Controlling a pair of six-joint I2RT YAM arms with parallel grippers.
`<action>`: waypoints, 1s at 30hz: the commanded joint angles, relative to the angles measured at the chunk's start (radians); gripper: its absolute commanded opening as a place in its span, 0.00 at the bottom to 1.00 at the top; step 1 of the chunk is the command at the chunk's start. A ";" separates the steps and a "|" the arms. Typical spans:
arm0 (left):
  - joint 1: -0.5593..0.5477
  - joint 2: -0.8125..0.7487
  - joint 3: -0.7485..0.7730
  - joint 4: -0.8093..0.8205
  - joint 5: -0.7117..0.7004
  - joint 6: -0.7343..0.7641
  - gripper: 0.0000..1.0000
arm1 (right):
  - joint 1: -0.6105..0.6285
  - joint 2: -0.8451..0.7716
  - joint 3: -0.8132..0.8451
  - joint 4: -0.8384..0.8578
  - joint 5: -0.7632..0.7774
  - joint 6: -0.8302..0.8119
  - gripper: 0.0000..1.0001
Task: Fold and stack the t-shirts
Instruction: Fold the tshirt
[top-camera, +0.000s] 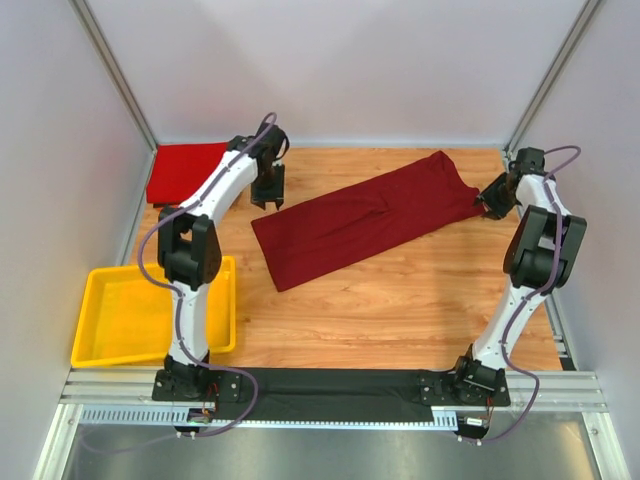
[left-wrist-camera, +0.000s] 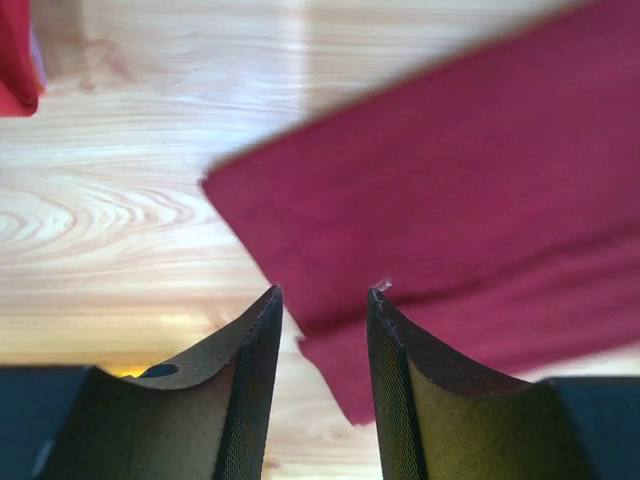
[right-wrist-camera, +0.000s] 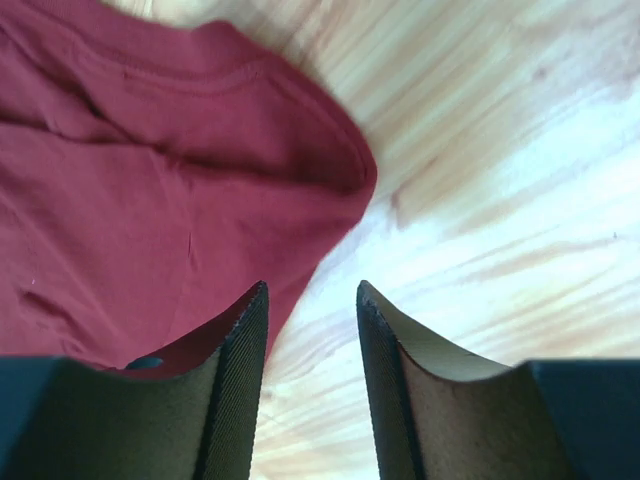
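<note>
A dark maroon t-shirt (top-camera: 365, 215) lies folded into a long strip slanting across the wooden table. It also shows in the left wrist view (left-wrist-camera: 460, 180) and the right wrist view (right-wrist-camera: 150, 190). A brighter red t-shirt (top-camera: 182, 170) lies folded at the back left corner; its edge shows in the left wrist view (left-wrist-camera: 15, 55). My left gripper (top-camera: 268, 195) is open and empty above the strip's left end (left-wrist-camera: 322, 300). My right gripper (top-camera: 492, 205) is open and empty at the strip's right end, beside its edge (right-wrist-camera: 310, 290).
A yellow plastic tray (top-camera: 110, 310) sits at the front left beside the left arm's base. White walls close in the table on the left, back and right. Bare wood (top-camera: 400, 300) lies in front of the maroon strip.
</note>
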 joint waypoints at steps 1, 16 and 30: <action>-0.102 -0.166 -0.068 0.023 0.063 0.068 0.46 | 0.009 0.052 0.058 0.012 0.024 0.011 0.43; -0.345 -0.274 -0.499 0.198 0.117 0.186 0.48 | -0.015 0.129 0.127 0.004 0.066 0.018 0.43; -0.363 -0.235 -0.616 0.184 -0.036 0.212 0.47 | 0.008 0.135 0.119 -0.020 0.046 0.011 0.41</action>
